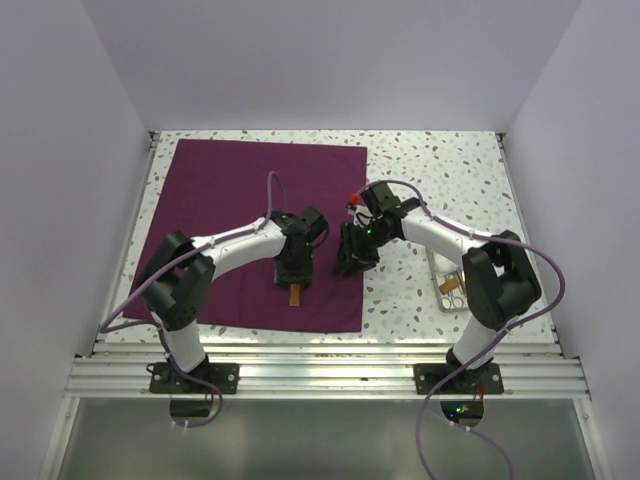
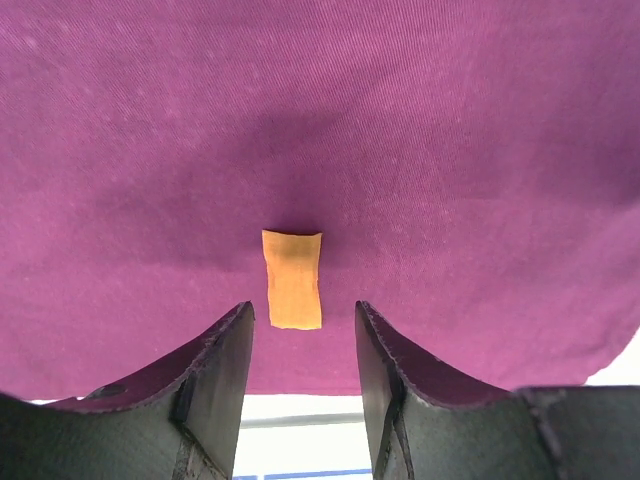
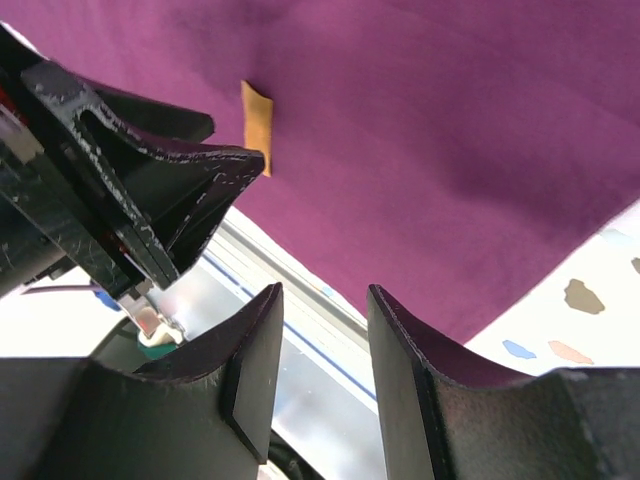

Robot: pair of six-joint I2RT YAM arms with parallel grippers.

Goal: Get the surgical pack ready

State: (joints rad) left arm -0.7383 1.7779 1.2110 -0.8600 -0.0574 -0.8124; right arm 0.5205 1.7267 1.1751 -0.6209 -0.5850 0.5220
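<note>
The plum-purple cloth (image 1: 240, 210) lies spread flat as a large square sheet on the left half of the table. A small orange strip (image 1: 296, 295) lies on it near its front edge, and shows in the left wrist view (image 2: 292, 279) and the right wrist view (image 3: 257, 126). My left gripper (image 1: 296, 272) hovers over the cloth just behind the strip, open and empty (image 2: 303, 325). My right gripper (image 1: 349, 262) hangs at the cloth's right edge, open and empty (image 3: 322, 305).
A small silver tray (image 1: 447, 282) with instruments sits at the right, beside the right arm. The speckled tabletop (image 1: 440, 180) shows right of the cloth. White walls close in three sides; a metal rail (image 1: 320, 370) runs along the front.
</note>
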